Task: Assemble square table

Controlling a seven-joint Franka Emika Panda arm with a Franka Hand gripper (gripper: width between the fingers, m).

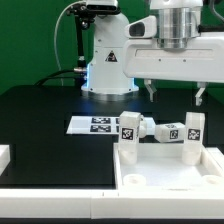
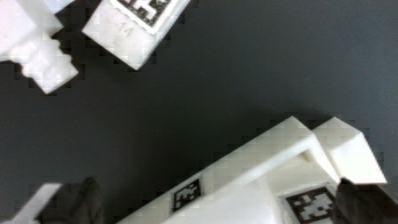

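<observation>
The square table's top (image 1: 170,176) was set on the black desk (image 1: 40,120), at five o'clock in the exterior view, with three legs (image 1: 165,132) ranged by its twelve-o'clock rim. Above them the pincer (image 1: 176,94) was held wide open, with nothing gripped.

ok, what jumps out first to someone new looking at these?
The white plastic square tray-like tabletop sits at the front on the exterior view's right, with chunky white tagged legs along its far edge, two upright and one lying. Directly above them the jaws hang wide open, holding nothing.
</observation>
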